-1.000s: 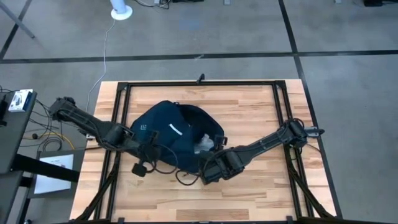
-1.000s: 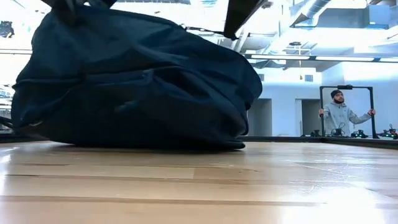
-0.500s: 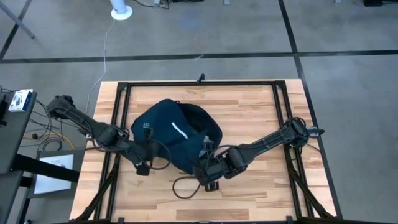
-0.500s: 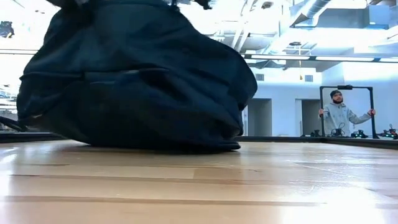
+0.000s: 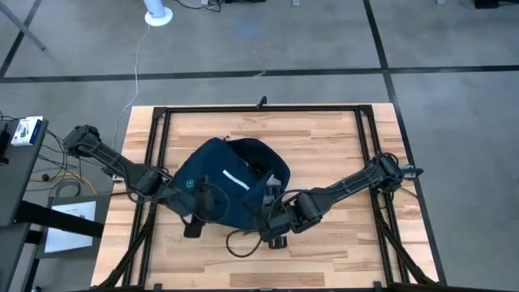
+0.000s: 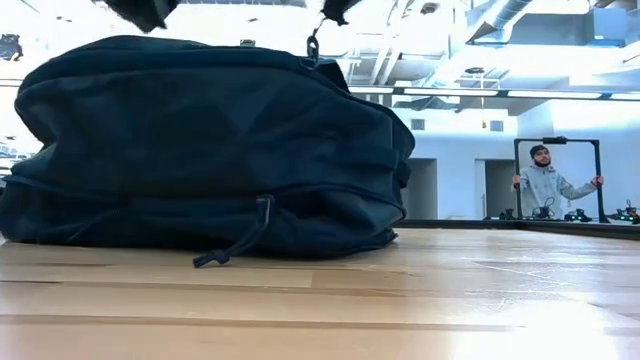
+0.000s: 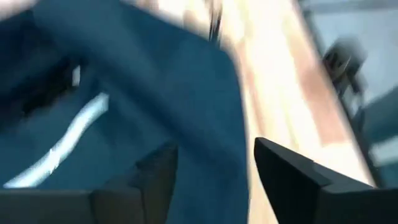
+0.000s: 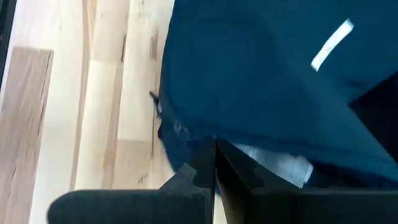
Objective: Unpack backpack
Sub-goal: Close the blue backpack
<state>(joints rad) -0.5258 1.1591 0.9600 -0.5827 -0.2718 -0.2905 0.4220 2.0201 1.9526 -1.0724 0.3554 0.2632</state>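
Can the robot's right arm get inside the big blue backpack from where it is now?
Probably yes. The right gripper sits at the near edge of the backpack, fingers shut on its fabric. The dark opening lies right by the gripper, uncovered, so the arm would only have to let go and reach in.

We saw even overhead light; the low view was backlit, the backpack (image 6: 200, 150) nearly silhouetted (glare behind), and motion blur smeared everything ahead of the left gripper (image 7: 214, 180).
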